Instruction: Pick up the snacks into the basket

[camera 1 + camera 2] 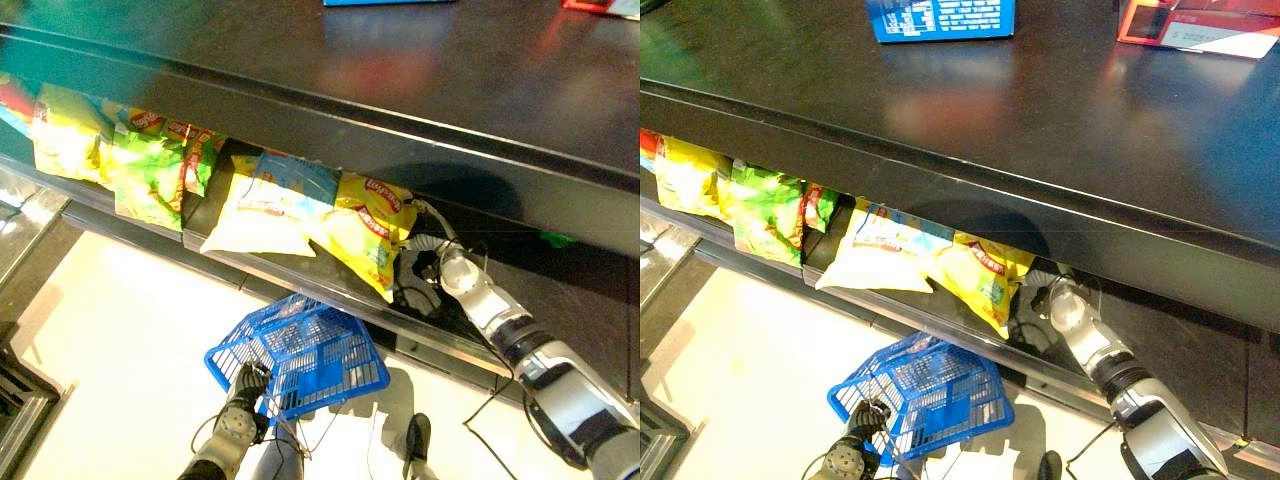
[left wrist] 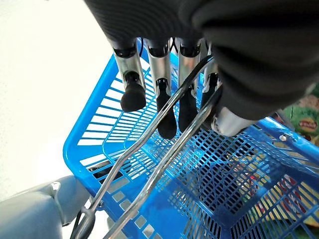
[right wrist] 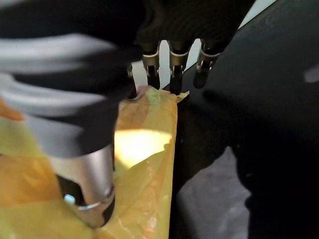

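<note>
the right hand reaches under the black counter into the shelf below it, and its wrist view shows the thumb on the face of a yellow snack bag while the fingers hook over the bag's far edge, so the bag looks pinched between them, though it still rests on the shelf. left of that bag lies a pale white-and-blue snack bag, then green bags and more yellow ones further left along the same shelf. the left hand hangs lower, below the shelf front, its fingers curled around the wire handles of a blue plastic basket, which hangs over the pale floor; some packaging seems to lie in the basket's bottom, but i cannot tell what. the yellow bag will likely be light, puffy and crinkly, with slick film that slides under a loose pinch and contents that crush if squeezed hard; the flat sealed edge or a corner is probably the safest hold, drawn outward clear of the counter's overhang before lowering toward the basket. a blue box and a red item sit on the counter top, well away from the work.
</note>
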